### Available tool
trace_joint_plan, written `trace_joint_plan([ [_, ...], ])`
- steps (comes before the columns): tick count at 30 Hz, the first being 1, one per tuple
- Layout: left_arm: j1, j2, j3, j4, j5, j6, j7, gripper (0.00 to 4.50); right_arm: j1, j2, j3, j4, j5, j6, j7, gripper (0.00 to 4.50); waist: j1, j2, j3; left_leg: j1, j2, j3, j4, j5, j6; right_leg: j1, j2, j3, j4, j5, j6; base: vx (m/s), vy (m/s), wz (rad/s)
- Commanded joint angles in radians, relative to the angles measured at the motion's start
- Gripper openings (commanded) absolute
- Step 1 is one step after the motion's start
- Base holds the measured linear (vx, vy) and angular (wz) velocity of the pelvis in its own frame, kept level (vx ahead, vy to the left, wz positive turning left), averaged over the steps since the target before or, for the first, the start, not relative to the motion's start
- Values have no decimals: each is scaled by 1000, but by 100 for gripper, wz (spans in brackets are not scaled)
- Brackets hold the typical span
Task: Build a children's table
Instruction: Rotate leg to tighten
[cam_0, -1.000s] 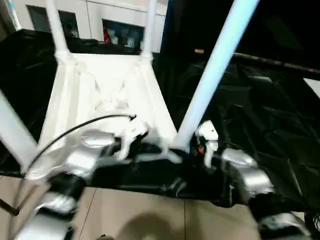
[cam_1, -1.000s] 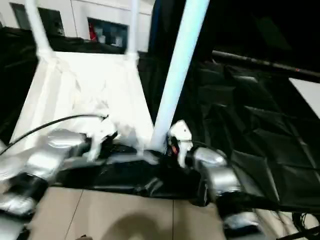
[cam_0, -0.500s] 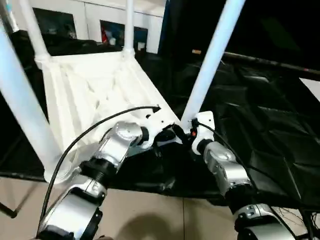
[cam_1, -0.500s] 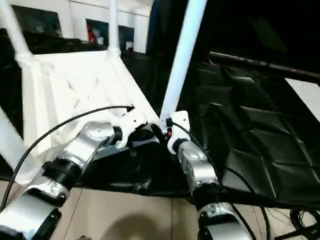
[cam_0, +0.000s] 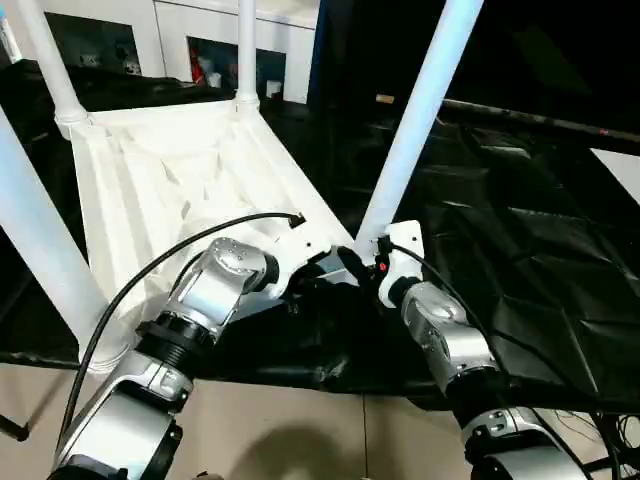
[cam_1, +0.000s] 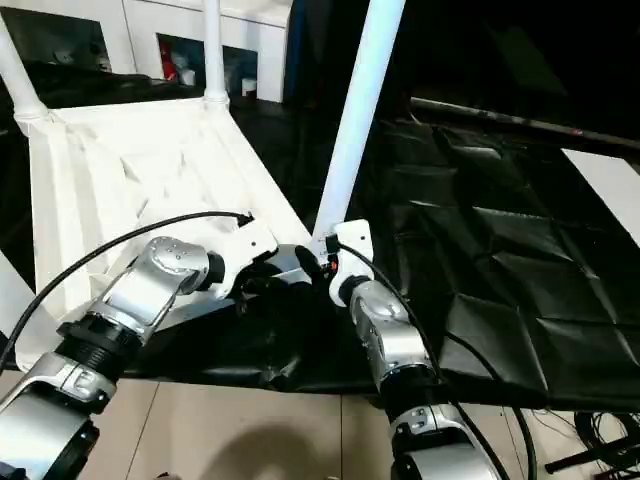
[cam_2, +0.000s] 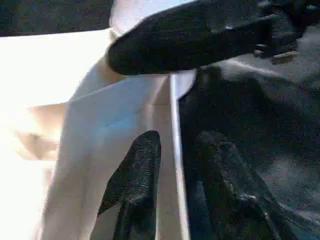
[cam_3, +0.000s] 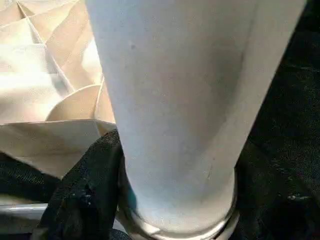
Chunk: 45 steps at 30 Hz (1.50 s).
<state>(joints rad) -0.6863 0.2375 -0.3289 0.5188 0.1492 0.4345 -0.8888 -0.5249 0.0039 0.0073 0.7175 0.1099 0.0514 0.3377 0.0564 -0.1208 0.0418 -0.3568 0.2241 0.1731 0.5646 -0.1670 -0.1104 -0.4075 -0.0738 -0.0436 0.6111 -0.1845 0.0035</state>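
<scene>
White plastic leg (cam_3: 180, 110) stands clasped between my right gripper (cam_0: 368, 268) fingers at the tabletop (cam_0: 170, 180) corner; I hold it still, while my left gripper (cam_2: 175, 170), part open, straddles the tabletop's rim.

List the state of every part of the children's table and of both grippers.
Tabletop: upside down, ribbed underside up, on black cloth.
Far legs: both upright in sockets.
Near left leg: standing in socket.
Near right leg: standing in corner socket.
Right gripper: fingers around that leg's base.
Left gripper: astride the tabletop's edge, parted.
</scene>
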Motion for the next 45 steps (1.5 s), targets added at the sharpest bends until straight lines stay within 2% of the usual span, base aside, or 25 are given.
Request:
trace_joint_plan([
  [1,-19,-22,-4,-8,-12,14,18,172,2,-6,11,12,-10,16,13,270,4,21,-53,4,3,7,-63,-242,-14,44,-46,33,-69,-170,-173,0,0,0],
  [5,-22,-25,-14,17,-3,-5,10,198,8,-2,15,6,-10,16,21,270,4,21,-55,2,2,7,-62,-225,-8,46,-46,33,-67,-151,-175,0,0,0],
  [6,-23,-32,-9,30,-4,-13,20,211,9,-1,18,5,-9,15,26,270,5,28,-55,3,2,6,-63,-223,-9,46,-46,33,-66,-143,-177,0,0,0],
  [9,-28,-49,9,61,-23,-10,28,227,14,2,24,1,-11,14,32,270,3,23,-55,1,1,7,-62,-220,-7,48,-45,33,-66,-131,-182,0,0,0],
  [10,-29,-52,15,70,-27,-8,34,188,15,2,24,0,-11,14,34,270,4,27,-55,3,1,7,-61,-223,-8,47,-46,34,-66,-133,-185,0,0,0],
  [12,-30,-54,19,82,-28,-9,43,187,18,3,25,-2,-11,14,36,270,4,27,-55,3,1,7,-61,-223,-7,48,-45,33,-65,-128,-187,0,0,0],
  [13,-29,-54,21,85,-28,-7,46,163,19,4,26,-4,-12,14,39,270,4,27,-54,3,2,7,-62,-228,-6,47,-45,33,-67,-130,-188,0,0,0],
  [18,-30,-55,30,101,-29,-7,56,129,23,4,28,-8,-14,14,43,270,4,27,-54,5,3,6,-63,-241,-8,46,-46,33,-69,-147,-187,0,0,0],
  [20,-33,-58,37,115,-35,-15,66,96,27,4,31,-10,-17,14,48,270,4,26,-53,5,3,6,-63,-244,-8,46,-45,33,-69,-152,-187,0,0,0],
  [23,-34,-59,44,120,-41,-25,73,90,30,4,32,-13,-18,14,51,270,5,24,-54,5,3,7,-63,-244,-7,46,-46,33,-69,-152,-185,0,0,0],
  [26,-24,-50,39,115,-41,-28,66,52,32,5,34,-14,-20,15,53,270,5,22,-53,4,3,7,-63,-241,-3,45,-46,33,-70,-153,-185,0,0,0],
  [29,-7,-36,26,97,-35,-15,49,44,32,4,38,-15,-22,18,57,270,5,22,-52,4,4,7,-64,-244,-3,45,-48,33,-71,-169,-182,0,0,0],
  [30,-5,-33,22,95,-32,-12,46,24,32,4,38,-16,-23,18,58,270,4,21,-52,3,3,6,-64,-242,-2,46,-48,33,-71,-172,-180,0,0,0],
  [33,3,-16,-1,86,-19,0,27,4,33,2,39,-18,-24,19,60,270,2,21,-51,3,4,5,-65,-248,-6,44,-48,33,-72,-187,-175,0,0,0],
  [41,19,29,-56,64,6,19,-37,0,29,-4,36,-16,-23,20,65,270,-6,22,-51,2,4,6,-65,-245,-7,45,-47,34,-71,-182,-179,0,0,0],
  [44,29,42,-71,50,8,21,-58,0,28,-8,41,-18,-27,19,70,270,-9,23,-50,1,5,4,-67,-257,-9,44,-48,33,-72,-200,-176,0,0,0],
  [45,34,44,-73,43,4,26,-64,0,28,-12,48,-21,-33,14,76,270,-11,23,-49,5,5,4,-67,-275,-13,41,-48,34,-75,-222,-174,0,0,0],
])
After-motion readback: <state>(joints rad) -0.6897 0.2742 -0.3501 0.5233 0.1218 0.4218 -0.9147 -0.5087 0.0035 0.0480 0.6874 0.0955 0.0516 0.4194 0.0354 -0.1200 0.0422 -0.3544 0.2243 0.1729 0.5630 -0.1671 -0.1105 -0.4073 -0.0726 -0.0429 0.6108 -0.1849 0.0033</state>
